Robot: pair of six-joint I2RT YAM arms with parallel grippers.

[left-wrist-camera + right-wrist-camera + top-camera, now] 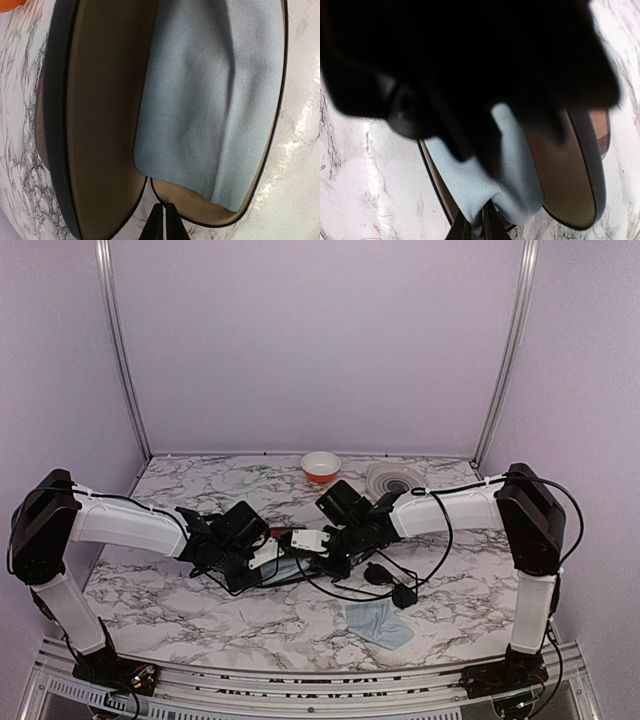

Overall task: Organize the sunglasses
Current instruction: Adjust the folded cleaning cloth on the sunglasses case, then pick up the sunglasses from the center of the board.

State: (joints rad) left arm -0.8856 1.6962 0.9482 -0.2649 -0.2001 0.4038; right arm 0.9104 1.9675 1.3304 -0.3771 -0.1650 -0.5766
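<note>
My left tool (164,221) is sitting shut at the open case (100,125). My right tool (476,227) is pinching its blue cloth (465,187).

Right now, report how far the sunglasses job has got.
Done: case open, cloth lying inside. In hand: right gripper at the cloth's edge, left gripper shut by the case's end. Left: sunglasses lie on the table, not yet cased.

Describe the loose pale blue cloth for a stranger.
On the white marble table, look at the near edge, toward the right arm's base. The pale blue cloth lies bare on the marble there; its twin sits inside the open tan-lined case.
</note>
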